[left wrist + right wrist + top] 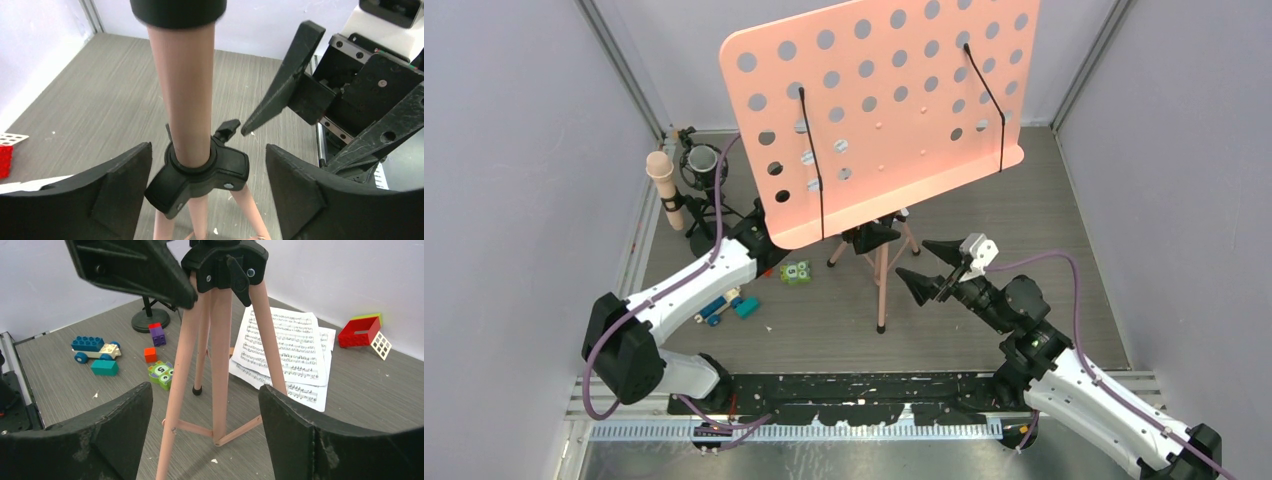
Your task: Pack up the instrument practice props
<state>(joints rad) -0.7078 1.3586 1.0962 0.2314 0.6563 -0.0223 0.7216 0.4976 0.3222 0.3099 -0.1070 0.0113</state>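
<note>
Could tip the pink stand (879,110), standing loose inside the wide-apart left tool (207,150) and just ahead of the wide-apart right tool (912,258), by bumping its pole or closing crooked.

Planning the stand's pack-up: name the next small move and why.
Probably close the left gripper on the pink pole just above the black hub: its open fingers flank the pole without touching, and the right gripper is open too.

music stand (879,120): centre | microphone (664,180): far-left, behind | sheet-music pages (285,350): on table (1044,260) behind stand legs | toy blocks (796,272): left of legs
</note>
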